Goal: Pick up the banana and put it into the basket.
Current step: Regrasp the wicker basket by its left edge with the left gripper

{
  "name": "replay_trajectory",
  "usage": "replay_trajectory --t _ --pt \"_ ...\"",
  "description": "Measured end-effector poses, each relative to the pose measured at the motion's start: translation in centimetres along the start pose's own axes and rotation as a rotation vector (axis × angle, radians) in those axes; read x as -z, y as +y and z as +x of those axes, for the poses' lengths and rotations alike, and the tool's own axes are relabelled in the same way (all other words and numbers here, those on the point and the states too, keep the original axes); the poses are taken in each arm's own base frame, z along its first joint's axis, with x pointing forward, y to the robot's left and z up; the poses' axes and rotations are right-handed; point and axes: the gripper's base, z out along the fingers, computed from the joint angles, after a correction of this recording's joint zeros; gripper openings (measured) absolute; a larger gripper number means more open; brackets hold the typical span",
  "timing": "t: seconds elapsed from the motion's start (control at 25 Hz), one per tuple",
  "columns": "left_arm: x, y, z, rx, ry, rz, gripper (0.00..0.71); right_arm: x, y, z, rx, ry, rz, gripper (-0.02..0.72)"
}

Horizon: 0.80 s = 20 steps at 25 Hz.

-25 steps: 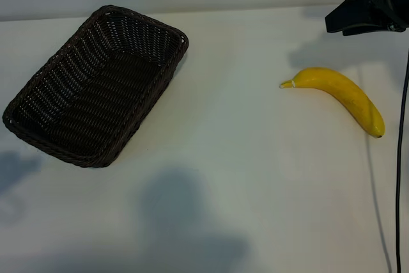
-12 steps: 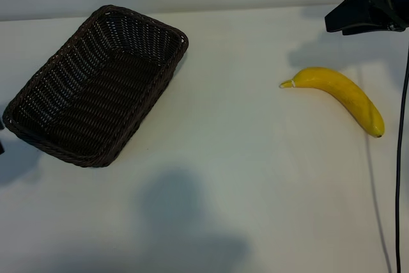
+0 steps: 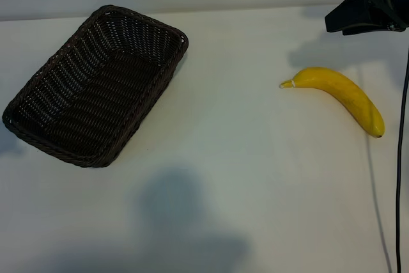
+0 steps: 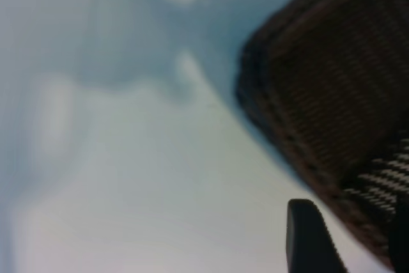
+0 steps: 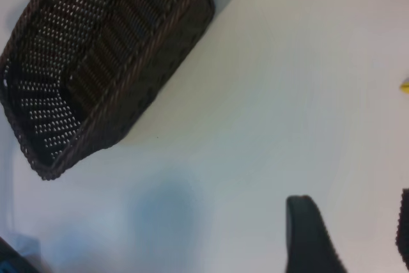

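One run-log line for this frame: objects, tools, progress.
banana: on table, untouched | basket: empty | right tool: open, above and behind banana | left tool: open, beside basket | progress: no grasp yet

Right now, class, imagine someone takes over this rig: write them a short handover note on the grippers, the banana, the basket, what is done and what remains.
Left gripper: open and holding nothing, high over the table just beside a corner of the basket; it is out of the exterior view.
Right gripper: open and holding nothing, with its arm at the table's far right edge, up beyond the banana.
Banana: lying flat on the table's right side, untouched, well apart from the basket.
Basket: on the left side of the table, with nothing in it.
Done: nothing yet.
Left: grasp the banana, carry it across, set it in the basket.
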Motion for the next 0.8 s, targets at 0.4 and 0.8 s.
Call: replay_trajectory --t 0.4,0.8 --pt "-0.3 0.9 -0.1 0.044 0.04 -0.072 0.353 0.0 0.0 0.0 -0.002 -0.001 -0.003 0.363" --pt "-1.9 1.9 -0.8 0.216 0.081 -0.114 0.441 0.0 0.1 -0.1 -0.01 -0.013 -0.013 0.363"
